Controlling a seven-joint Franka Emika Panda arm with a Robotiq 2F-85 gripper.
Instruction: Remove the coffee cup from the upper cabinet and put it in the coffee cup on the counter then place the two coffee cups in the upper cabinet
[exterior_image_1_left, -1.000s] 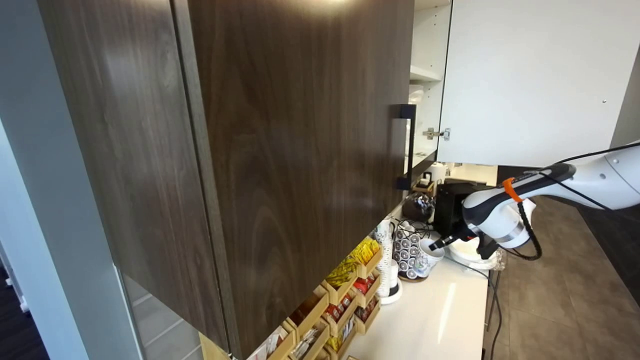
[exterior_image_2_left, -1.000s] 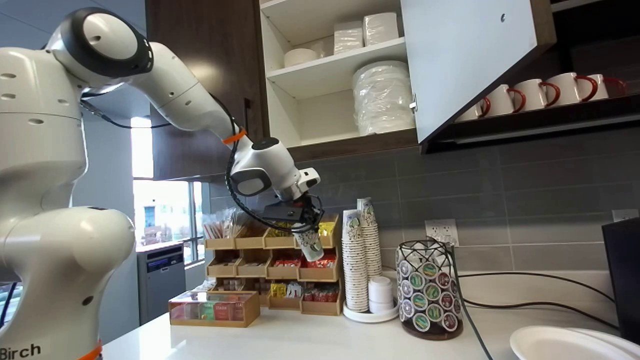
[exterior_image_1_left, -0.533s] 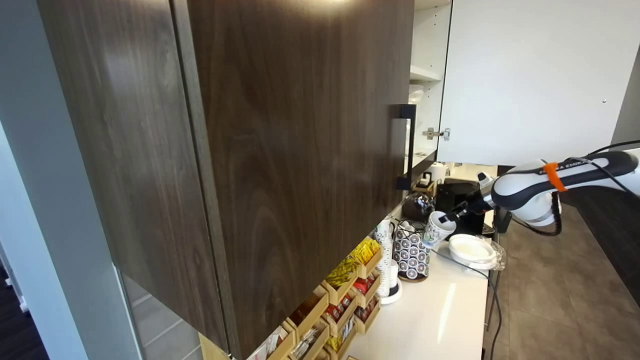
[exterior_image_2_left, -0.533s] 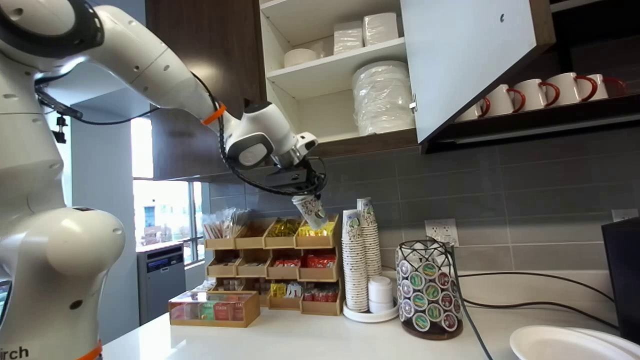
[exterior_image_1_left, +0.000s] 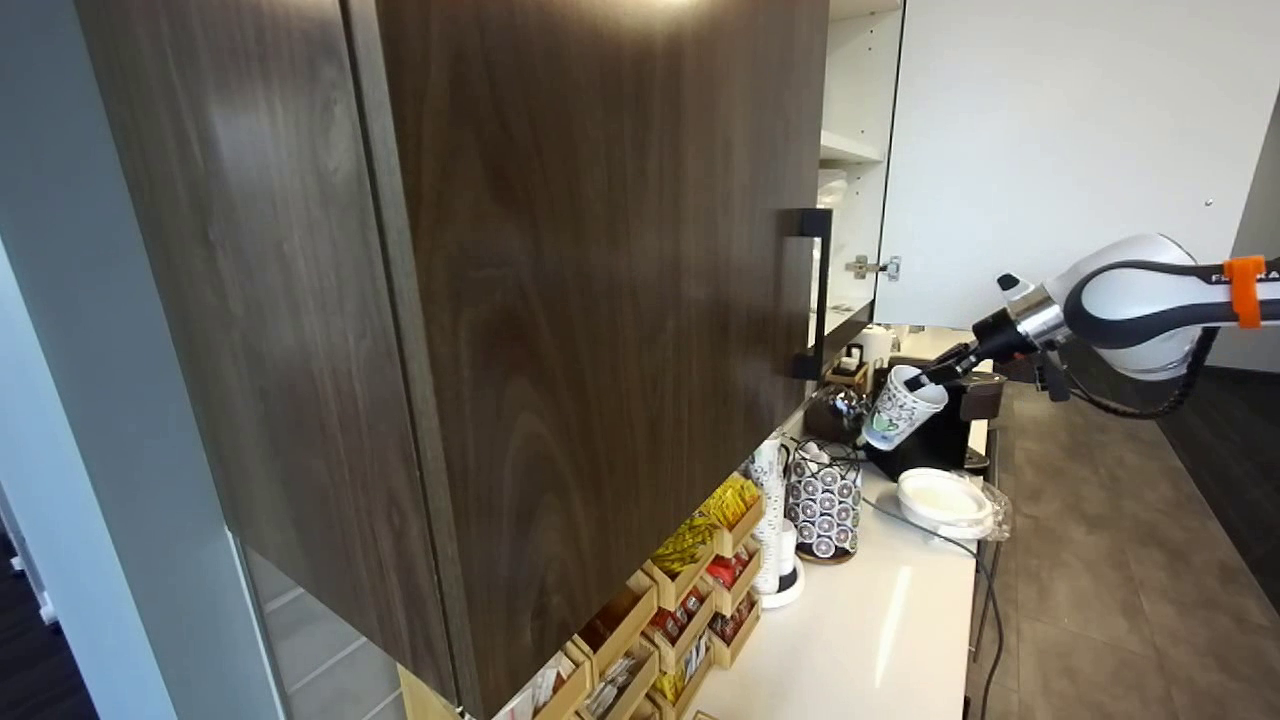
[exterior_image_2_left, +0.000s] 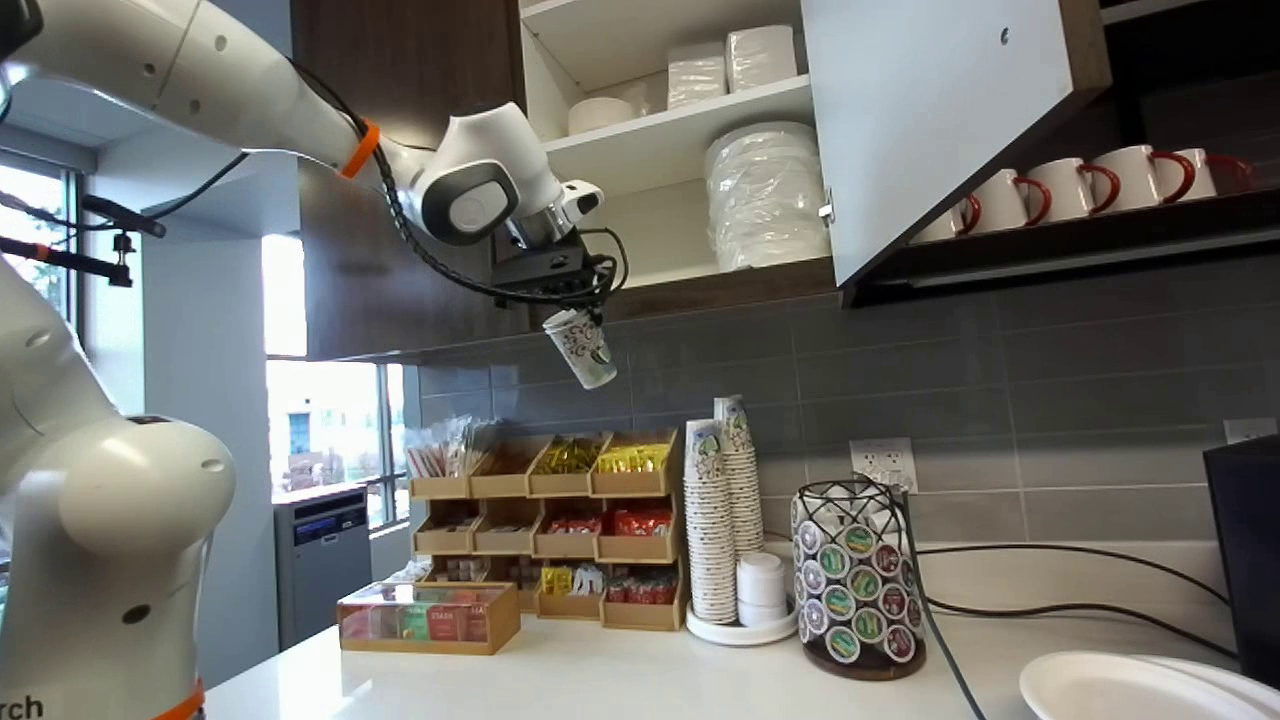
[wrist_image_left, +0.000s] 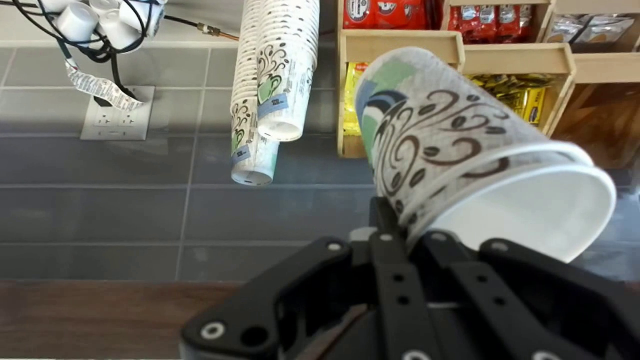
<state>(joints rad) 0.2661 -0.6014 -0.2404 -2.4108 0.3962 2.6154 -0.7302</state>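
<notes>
The two coffee cups, pale paper with a brown and green-blue pattern, are nested one in the other; two rims show in the wrist view (wrist_image_left: 440, 120). They also show in both exterior views (exterior_image_1_left: 898, 412) (exterior_image_2_left: 582, 350). My gripper (wrist_image_left: 407, 235) is shut on the wall of the cups at the rim, one finger outside and the other inside, its tip hidden. The cups hang tilted, their mouth toward the gripper, in the air above the counter. The upper cabinet (exterior_image_2_left: 640, 215) stands open above, its white door (exterior_image_2_left: 930, 110) swung out to the right.
Wrapped plates (exterior_image_2_left: 765, 200) fill the right of the cabinet's bottom shelf. Below stand a wooden organizer (exterior_image_2_left: 570, 485), stacks of paper cups (exterior_image_2_left: 712, 540), a pod holder (exterior_image_2_left: 860, 590) and white bowls (exterior_image_2_left: 1120, 680). The cabinet's dark bottom edge (exterior_image_2_left: 720, 288) lies above and beside the gripper.
My gripper has risen with the nested cups, from in front of the organizer to above it, just below the cabinet's bottom edge. The arm has drawn back.
</notes>
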